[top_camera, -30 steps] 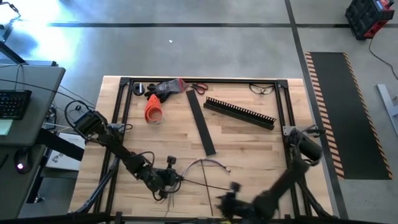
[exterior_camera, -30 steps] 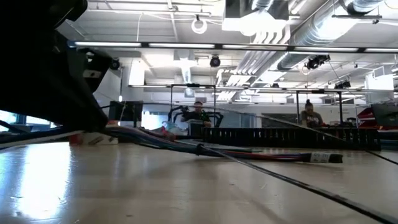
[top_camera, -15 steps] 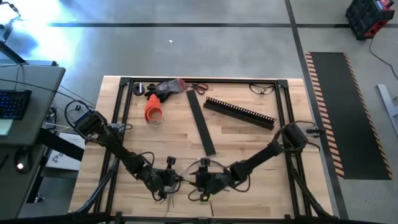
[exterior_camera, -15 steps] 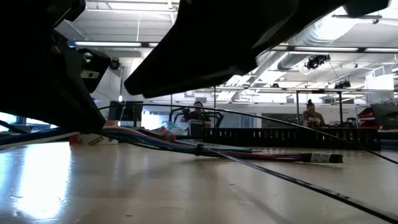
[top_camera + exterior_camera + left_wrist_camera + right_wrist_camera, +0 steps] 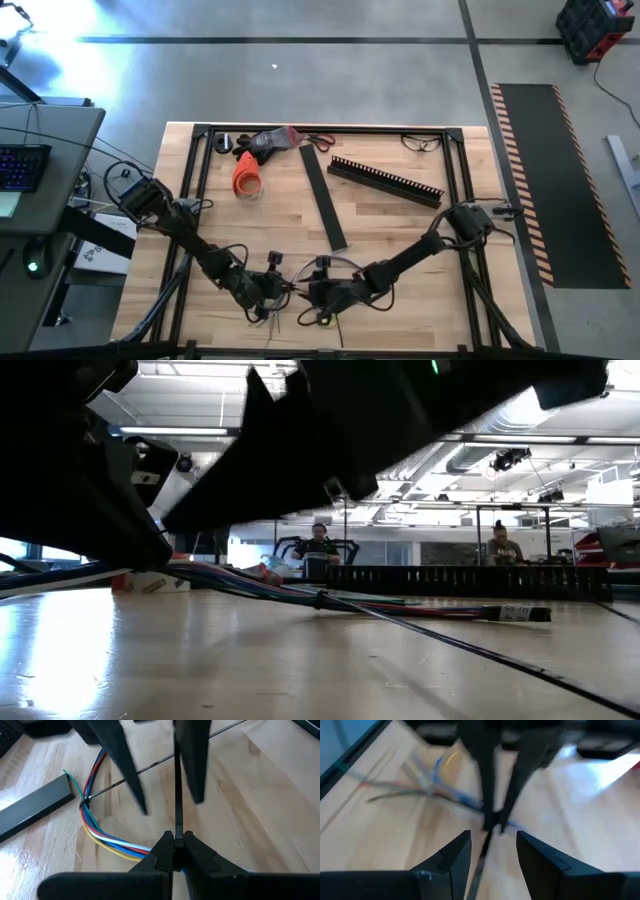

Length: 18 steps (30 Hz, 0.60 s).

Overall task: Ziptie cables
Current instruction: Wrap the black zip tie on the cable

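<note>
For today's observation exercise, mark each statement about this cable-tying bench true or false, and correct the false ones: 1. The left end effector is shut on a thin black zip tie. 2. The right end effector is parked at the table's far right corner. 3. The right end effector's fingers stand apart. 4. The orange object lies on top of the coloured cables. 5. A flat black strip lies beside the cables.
1. True: the left end effector pinches the zip tie.
2. False: the right end effector is at the near middle, facing the left one.
3. True: a gap shows between its fingers.
4. False: the orange object lies at the far side, apart from the cables.
5. True: the black strip lies beside them.
</note>
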Available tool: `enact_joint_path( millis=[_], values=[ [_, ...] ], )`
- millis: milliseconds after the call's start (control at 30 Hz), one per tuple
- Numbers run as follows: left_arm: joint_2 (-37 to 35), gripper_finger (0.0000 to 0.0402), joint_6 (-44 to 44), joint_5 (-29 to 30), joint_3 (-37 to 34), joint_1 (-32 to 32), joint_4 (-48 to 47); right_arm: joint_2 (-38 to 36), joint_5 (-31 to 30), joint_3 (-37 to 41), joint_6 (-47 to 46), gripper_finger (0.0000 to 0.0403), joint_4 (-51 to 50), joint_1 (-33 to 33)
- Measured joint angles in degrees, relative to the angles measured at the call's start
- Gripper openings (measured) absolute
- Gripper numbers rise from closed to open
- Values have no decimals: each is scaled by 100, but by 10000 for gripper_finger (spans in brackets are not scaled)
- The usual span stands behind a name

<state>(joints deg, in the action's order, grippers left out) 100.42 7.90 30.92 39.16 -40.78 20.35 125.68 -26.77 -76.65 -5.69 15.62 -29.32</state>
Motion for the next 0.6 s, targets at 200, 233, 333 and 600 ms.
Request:
enact_joint_path(
  millis=[200,233,333,600],
  values=[
    [0,5,44,-2,0,-2,17,18,-189,-64,-79,141,-64,2],
    [0,5,44,0,0,1,14,20,-173,-64,-106,140,-96,13],
    [0,5,47,0,0,1,12,20,-120,-61,-133,131,-164,19],
    [-2,5,50,7,0,1,12,58,-10,-56,-329,73,-155,19]
  ],
)
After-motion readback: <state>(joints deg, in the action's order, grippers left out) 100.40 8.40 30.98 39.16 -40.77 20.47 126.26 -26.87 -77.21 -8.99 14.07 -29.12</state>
